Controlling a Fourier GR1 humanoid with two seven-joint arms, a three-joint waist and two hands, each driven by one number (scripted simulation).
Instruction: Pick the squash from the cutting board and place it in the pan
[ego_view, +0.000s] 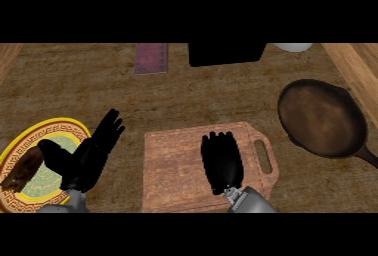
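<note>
**Right hand over the board, squash out of sight**

We start at the black right hand (221, 162), which lies low in the middle of the frame. It points toward the top edge and covers the right half of the light brown wooden cutting board (173, 170). We see only its back from above, so we cannot tell whether it is closed on anything or merely laid flat.

We cannot see the squash anywhere. The uncovered wood is bare, so we judge that it sits beneath this hand, which would explain why the hand is placed there.

The board's slotted handle faces right, toward the dark round metal pan (321, 120) in the right part of the frame. The pan lies near the board but apart from it, with its handle running to the lower right. Nothing lies in it, so the placing is not yet done. We expect the carry to be a short move up and to the right.

The black left hand (88, 155) rests open at the lower left with its fingers up, above a yellow-rimmed round plate (52, 125) that carries a brown lump (26, 167). It is out of the other arm's way.

Along the top edge lie a purple rectangular slab (151, 58), a black block (225, 54) and a white object (294, 47), all far from the work.
</note>
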